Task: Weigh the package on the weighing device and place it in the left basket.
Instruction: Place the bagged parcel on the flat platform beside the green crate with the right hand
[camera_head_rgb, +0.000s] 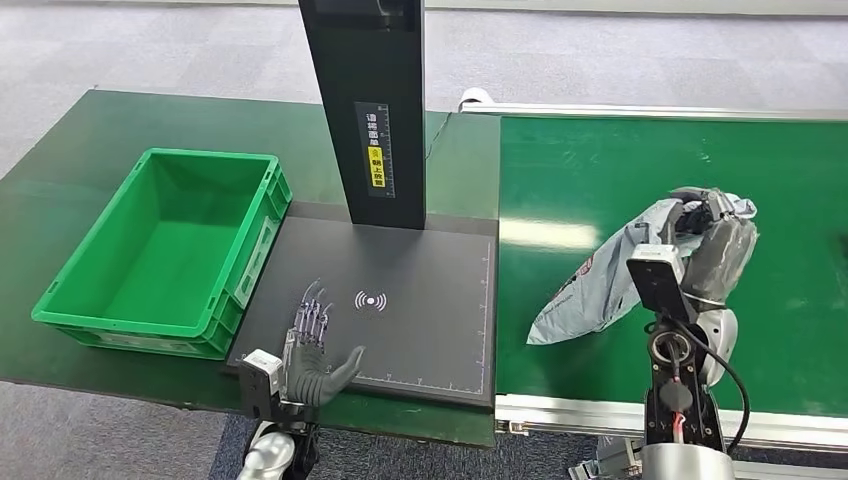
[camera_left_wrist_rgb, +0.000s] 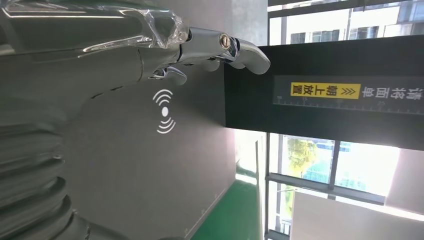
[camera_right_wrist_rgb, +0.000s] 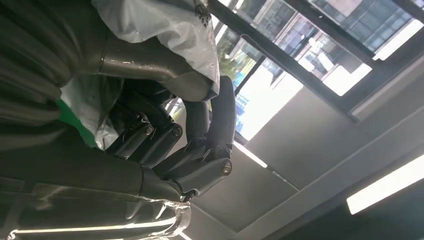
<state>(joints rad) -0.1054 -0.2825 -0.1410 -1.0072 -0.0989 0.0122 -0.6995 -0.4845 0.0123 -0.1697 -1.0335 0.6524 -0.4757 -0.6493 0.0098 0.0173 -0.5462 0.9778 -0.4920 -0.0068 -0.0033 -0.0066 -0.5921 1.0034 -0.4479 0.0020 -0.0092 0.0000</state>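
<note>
- The package (camera_head_rgb: 600, 280), a crumpled grey poly bag with some red and dark print, is in my right hand (camera_head_rgb: 715, 235) over the green conveyor belt (camera_head_rgb: 780, 180); its upper end is bunched in my grip and its lower end slopes down toward the belt near the edge closest to the scale. I cannot tell whether that low end touches the belt.
- In the right wrist view my right hand's fingers (camera_right_wrist_rgb: 200, 125) are curled tight around a fold of the bag's pale plastic (camera_right_wrist_rgb: 165, 30).
- My left hand (camera_head_rgb: 312, 345) holds nothing and lies over the near left corner of the scale platform (camera_head_rgb: 430, 270), fingers straight and slightly fanned, thumb out to the side.
- The left wrist view shows those fingers (camera_left_wrist_rgb: 220, 47) pointing past the white wireless symbol (camera_left_wrist_rgb: 165, 111) printed on the platform, toward the black column.
- A black upright column (camera_head_rgb: 370, 100) with a yellow label rises from the platform's far edge.
- The green basket (camera_head_rgb: 160, 250) sits just beside the platform on its left, on the dark green table (camera_head_rgb: 60, 160).
</note>
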